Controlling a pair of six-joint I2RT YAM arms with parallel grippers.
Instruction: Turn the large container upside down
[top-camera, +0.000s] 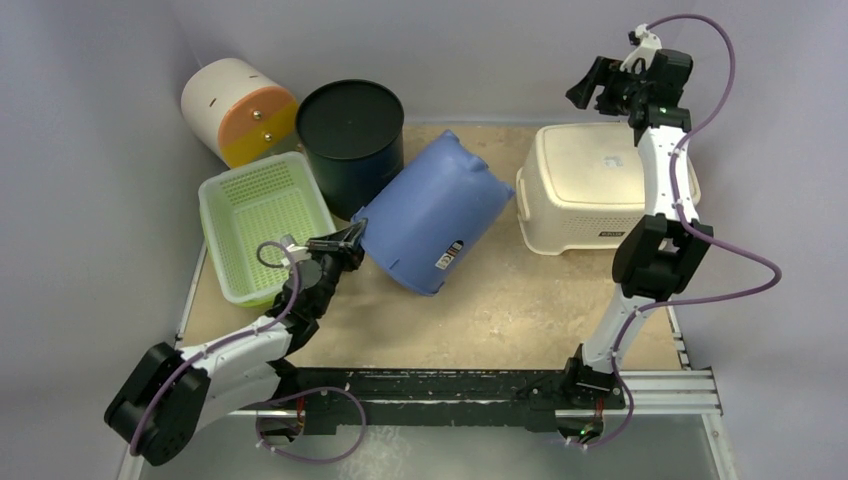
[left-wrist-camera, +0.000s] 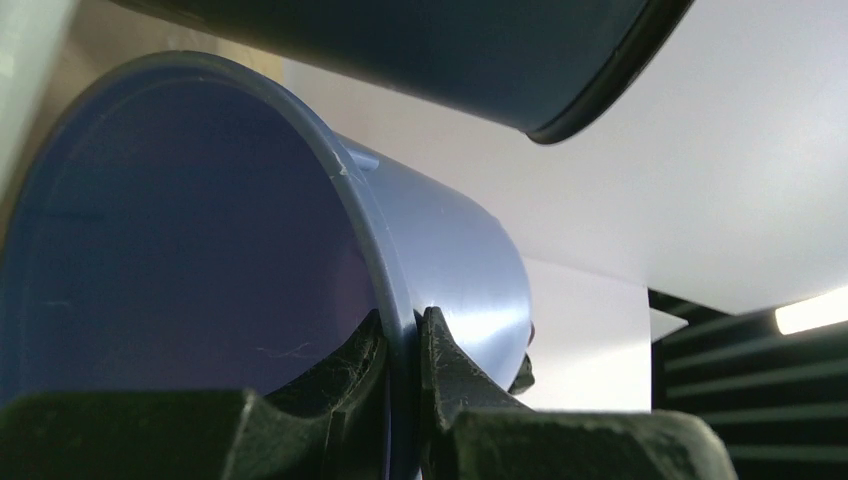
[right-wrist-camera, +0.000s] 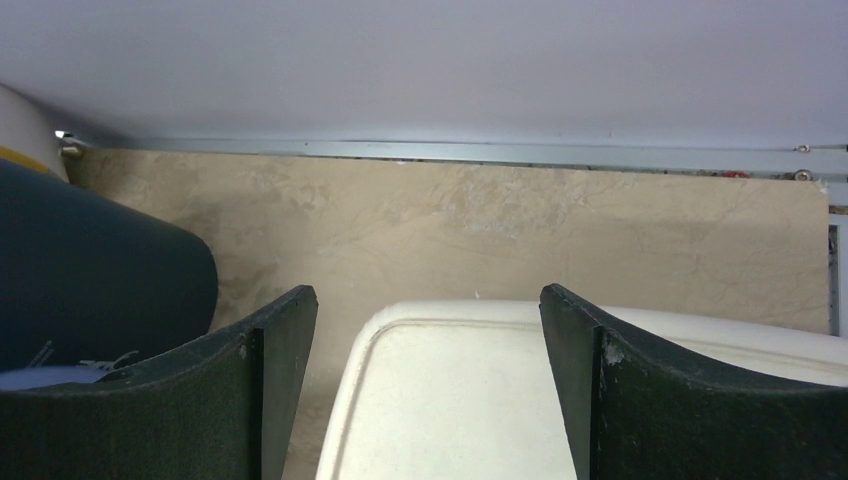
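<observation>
Above the left gripper (left-wrist-camera: 403, 325) the black bucket (left-wrist-camera: 400, 50) runs off the top edge. The blue bin (left-wrist-camera: 180, 230) in its fingers (left-wrist-camera: 455, 385) is cut off below, its label (top-camera: 450, 255) too small to read. Below the right gripper (right-wrist-camera: 428, 295) the cream tub (right-wrist-camera: 450, 400) is cut off too.
</observation>
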